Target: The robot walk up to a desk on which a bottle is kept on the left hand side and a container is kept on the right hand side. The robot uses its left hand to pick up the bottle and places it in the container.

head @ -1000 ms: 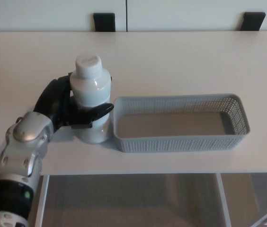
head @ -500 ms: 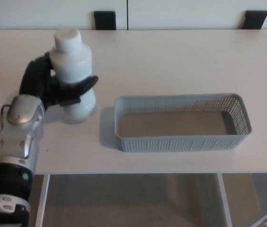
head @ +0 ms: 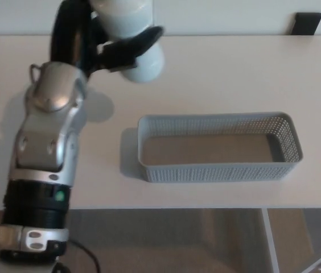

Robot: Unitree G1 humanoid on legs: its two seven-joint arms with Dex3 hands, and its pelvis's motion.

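High above the desk (head: 217,74), the bottle (head: 132,34) is gripped in the left hand (head: 101,42), mid-carry, and must next be swung rightward over the container (head: 217,170).

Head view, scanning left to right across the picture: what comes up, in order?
Left arm → left hand shut on the white bottle, lifted off the desk → grey basket, empty → black cabinet handle beyond the far edge.
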